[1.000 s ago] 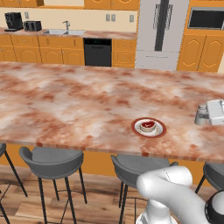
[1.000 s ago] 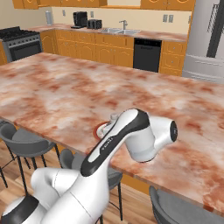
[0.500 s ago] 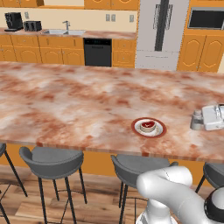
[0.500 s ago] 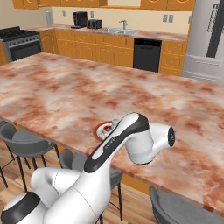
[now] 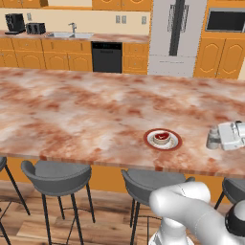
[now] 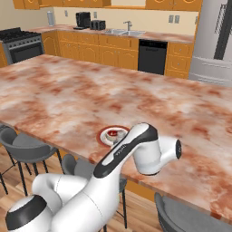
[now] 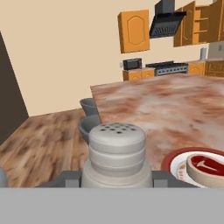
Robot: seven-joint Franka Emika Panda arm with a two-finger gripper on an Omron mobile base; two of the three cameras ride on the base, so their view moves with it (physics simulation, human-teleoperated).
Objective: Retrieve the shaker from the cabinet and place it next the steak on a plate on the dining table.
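Already out of the cabinet, the shaker (image 7: 117,153) sits clamped in the tool (image 5: 225,138) low over the marbled tabletop (image 5: 72,115) near the plate (image 5: 162,139) with the steak (image 5: 162,137) — only set-down and release remain, I judge.

Steak (image 5: 162,138) on plate (image 5: 149,140); shaker (image 5: 213,138) right of plate, held just above dining table (image 5: 72,115).

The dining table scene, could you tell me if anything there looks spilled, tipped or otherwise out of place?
Nothing stands out. The shaker is upright between the jaws, the steak sits centred on its plate, and the dining table shows no spill or damage.
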